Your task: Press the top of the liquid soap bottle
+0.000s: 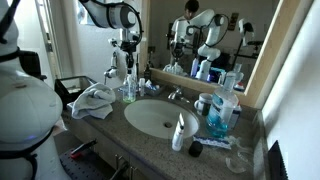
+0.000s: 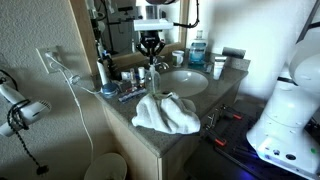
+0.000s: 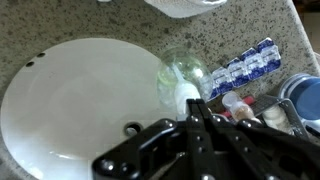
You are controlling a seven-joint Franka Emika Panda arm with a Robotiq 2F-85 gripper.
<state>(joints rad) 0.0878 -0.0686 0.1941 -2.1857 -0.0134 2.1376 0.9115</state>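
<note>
I am hovering my gripper just above the soap bottle, which is standing on the speckled stone counter at the left rim of the smooth white sink. I am holding the fingers pinched together on nothing, making one blunt tip for pushing. The bottle is slim clear plastic holding pale yellow-green liquid, and its tall white pump is looking narrow, so a centred press seems wisest.

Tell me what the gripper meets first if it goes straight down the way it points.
Probably the pump top of the liquid soap bottle, directly beneath the gripper in both exterior views; depth unclear.
</note>
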